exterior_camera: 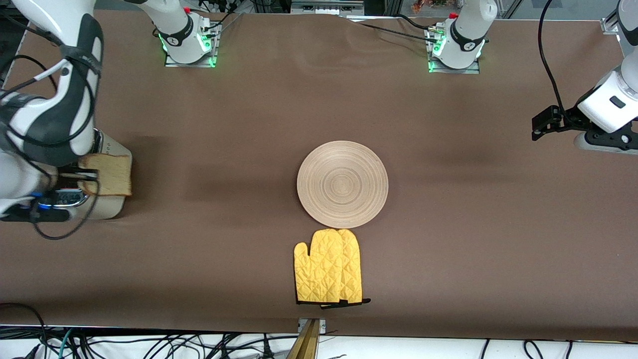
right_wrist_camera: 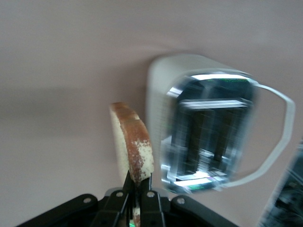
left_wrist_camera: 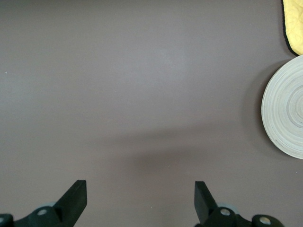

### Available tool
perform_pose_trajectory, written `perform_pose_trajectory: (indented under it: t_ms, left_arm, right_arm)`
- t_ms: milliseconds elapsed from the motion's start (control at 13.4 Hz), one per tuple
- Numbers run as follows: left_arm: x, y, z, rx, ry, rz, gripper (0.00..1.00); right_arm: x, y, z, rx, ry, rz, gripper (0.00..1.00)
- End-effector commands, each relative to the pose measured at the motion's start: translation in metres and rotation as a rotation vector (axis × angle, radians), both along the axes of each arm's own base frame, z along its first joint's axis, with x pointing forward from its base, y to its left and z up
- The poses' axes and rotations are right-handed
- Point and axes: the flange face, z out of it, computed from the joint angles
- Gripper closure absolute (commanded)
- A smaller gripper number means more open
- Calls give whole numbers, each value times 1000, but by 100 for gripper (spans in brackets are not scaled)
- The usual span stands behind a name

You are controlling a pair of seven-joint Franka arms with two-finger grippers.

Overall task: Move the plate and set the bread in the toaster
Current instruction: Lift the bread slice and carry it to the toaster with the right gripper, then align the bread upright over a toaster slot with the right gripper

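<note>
My right gripper [exterior_camera: 84, 175] is shut on the bread [exterior_camera: 108, 174], a brown-crusted slice held on edge above the toaster [exterior_camera: 107, 207] at the right arm's end of the table. In the right wrist view the bread [right_wrist_camera: 133, 149] stands between my closed fingers [right_wrist_camera: 137, 189], beside the toaster's chrome top [right_wrist_camera: 210, 137] with its two slots. The round light-wood plate [exterior_camera: 342, 183] lies flat at the table's middle. My left gripper [exterior_camera: 541, 124] hangs open and empty over bare table at the left arm's end; the plate's edge [left_wrist_camera: 286, 113] shows in its wrist view.
A yellow oven mitt [exterior_camera: 329, 267] lies just nearer the front camera than the plate, almost touching it. The toaster's white cord [right_wrist_camera: 279, 137] loops beside it. Brown tablecloth [exterior_camera: 473, 224] covers the table.
</note>
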Motion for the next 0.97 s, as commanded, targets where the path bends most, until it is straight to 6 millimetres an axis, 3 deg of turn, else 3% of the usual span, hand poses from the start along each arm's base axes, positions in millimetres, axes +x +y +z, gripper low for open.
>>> perform_pose_trajectory:
  t_ms: [0, 223, 372, 670, 894]
  left_arm:
    - [1, -2, 6, 28, 0, 5, 0]
    - [1, -2, 6, 28, -1, 5, 0]
    - [1, -2, 6, 28, -1, 5, 0]
    - [1, -2, 6, 28, -1, 6, 0]
    - [1, -3, 6, 28, -1, 3, 0]
  right_arm:
    - [-18, -56, 39, -44, 29, 52, 100]
    - [-27, -98, 54, -92, 35, 52, 100]
    - [-26, -116, 50, -123, 28, 50, 100]
    - [-17, -136, 1, -152, 18, 63, 100]
    - [-9, -131, -9, -163, -7, 68, 100]
